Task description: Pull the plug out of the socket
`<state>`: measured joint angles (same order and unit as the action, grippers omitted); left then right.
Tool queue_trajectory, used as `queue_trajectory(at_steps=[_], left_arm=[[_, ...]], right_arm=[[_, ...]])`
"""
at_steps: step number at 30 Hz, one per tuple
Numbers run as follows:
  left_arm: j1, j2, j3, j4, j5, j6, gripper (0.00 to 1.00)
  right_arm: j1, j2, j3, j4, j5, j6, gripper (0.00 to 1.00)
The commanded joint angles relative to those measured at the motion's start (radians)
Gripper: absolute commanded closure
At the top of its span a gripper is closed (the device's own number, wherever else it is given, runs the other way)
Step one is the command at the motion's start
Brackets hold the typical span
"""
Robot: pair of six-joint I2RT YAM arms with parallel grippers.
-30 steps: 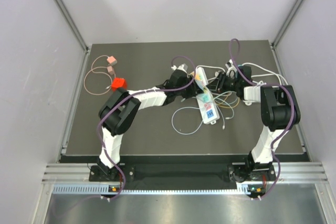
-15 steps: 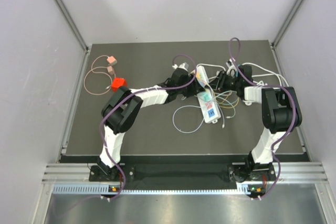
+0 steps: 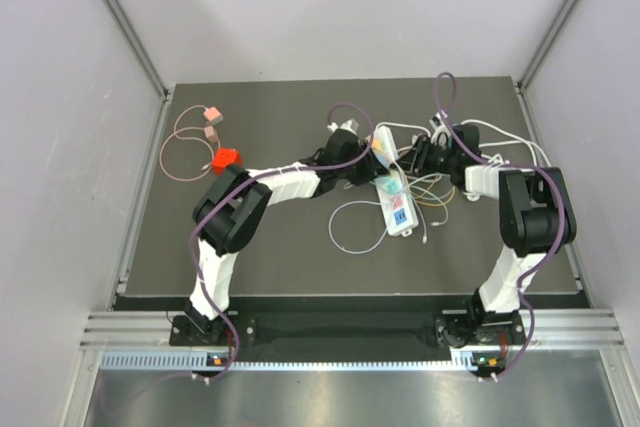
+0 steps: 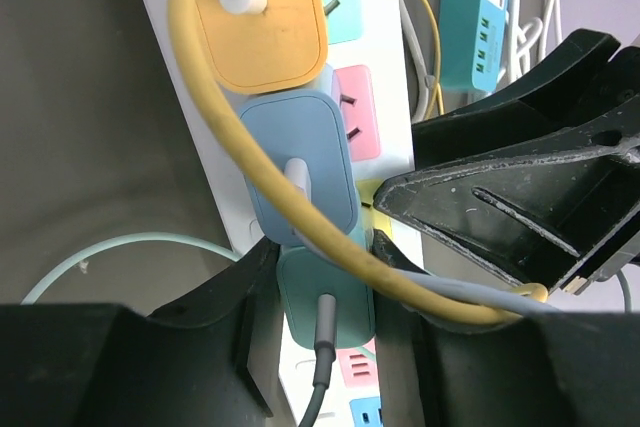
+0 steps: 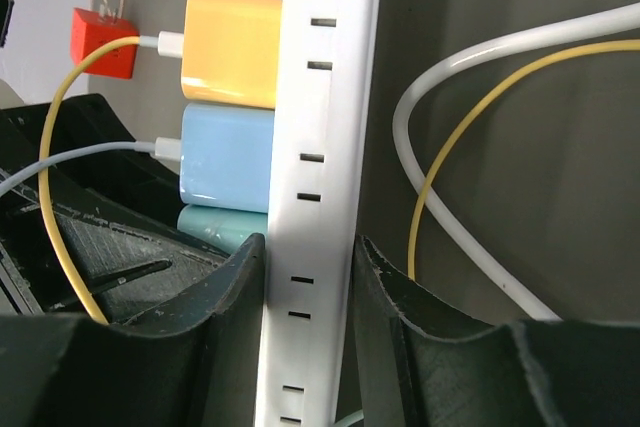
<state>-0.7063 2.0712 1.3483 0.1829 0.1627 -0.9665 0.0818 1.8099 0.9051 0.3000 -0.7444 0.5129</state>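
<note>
- The white power strip (image 5: pixel 320 97) is held up off the table (image 3: pixel 280 257); the right tool (image 5: pixel 307 277) is clamped across the strip's face and back.
- On the strip's face, an orange plug (image 4: pixel 265 32), a blue plug (image 4: pixel 300 162) and a teal plug (image 4: pixel 300 297) sit in a row, all against the strip.
- The left tool (image 4: pixel 322 292) is closed on the teal plug, one finger on each side.
- A yellow cable (image 4: pixel 215 137) runs from the orange plug across the blue plug.
</note>
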Motion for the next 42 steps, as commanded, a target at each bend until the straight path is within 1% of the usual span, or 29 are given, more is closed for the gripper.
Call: queue_trajectory(at_steps=[1, 3, 6, 9, 11, 15, 16, 17, 18, 22, 23, 27, 32, 36, 40, 42], left_arm=[[0.011, -0.065, -0.015, 0.039, 0.049, 0.041, 1.0], [0.017, -0.094, -0.035, 0.056, 0.078, 0.035, 1.0], [0.04, -0.146, -0.084, 0.104, 0.155, -0.011, 1.0], [0.074, -0.186, -0.147, 0.168, 0.222, -0.073, 1.0], [0.091, -0.197, -0.164, 0.164, 0.242, -0.068, 1.0], [0.102, -0.215, -0.153, 0.075, 0.259, 0.021, 1.0], [0.1, -0.218, -0.132, 0.047, 0.258, 0.087, 1.0], [0.099, -0.224, -0.124, -0.003, 0.259, 0.118, 1.0], [0.099, -0.238, -0.133, -0.005, 0.259, 0.161, 1.0], [0.1, -0.276, -0.138, -0.075, 0.244, 0.262, 1.0], [0.1, -0.283, -0.135, -0.12, 0.241, 0.282, 1.0], [0.12, -0.333, -0.143, -0.206, 0.241, 0.377, 1.0], [0.191, -0.423, -0.195, -0.227, 0.284, 0.425, 1.0], [0.267, -0.489, -0.233, -0.261, 0.317, 0.456, 1.0], [0.341, -0.563, -0.236, -0.309, 0.363, 0.479, 1.0], [0.391, -0.618, -0.221, -0.322, 0.414, 0.482, 1.0]], right_arm=[[0.009, -0.115, -0.005, 0.059, 0.023, -0.098, 1.0], [0.009, -0.154, -0.024, 0.068, 0.071, -0.12, 1.0], [0.009, -0.184, -0.038, 0.082, 0.102, -0.14, 1.0], [0.007, -0.176, -0.038, 0.076, 0.109, -0.148, 1.0], [0.006, -0.167, -0.038, 0.074, 0.111, -0.149, 1.0], [0.0, -0.136, -0.037, 0.074, 0.109, -0.137, 1.0], [-0.004, -0.132, -0.035, 0.074, 0.109, -0.129, 1.0], [-0.007, -0.12, -0.037, 0.079, 0.103, -0.125, 1.0], [-0.011, -0.115, -0.037, 0.08, 0.1, -0.116, 1.0], [-0.024, -0.095, -0.037, 0.09, 0.077, -0.094, 1.0], [-0.027, -0.087, -0.035, 0.096, 0.064, -0.091, 1.0], [-0.039, -0.07, -0.034, 0.108, 0.031, -0.064, 1.0], [-0.047, -0.063, -0.031, 0.111, 0.014, -0.056, 1.0], [-0.048, -0.058, -0.029, 0.111, 0.01, -0.05, 1.0], [-0.051, -0.06, -0.029, 0.111, 0.008, -0.047, 1.0], [-0.051, -0.06, -0.029, 0.111, 0.01, -0.048, 1.0]])
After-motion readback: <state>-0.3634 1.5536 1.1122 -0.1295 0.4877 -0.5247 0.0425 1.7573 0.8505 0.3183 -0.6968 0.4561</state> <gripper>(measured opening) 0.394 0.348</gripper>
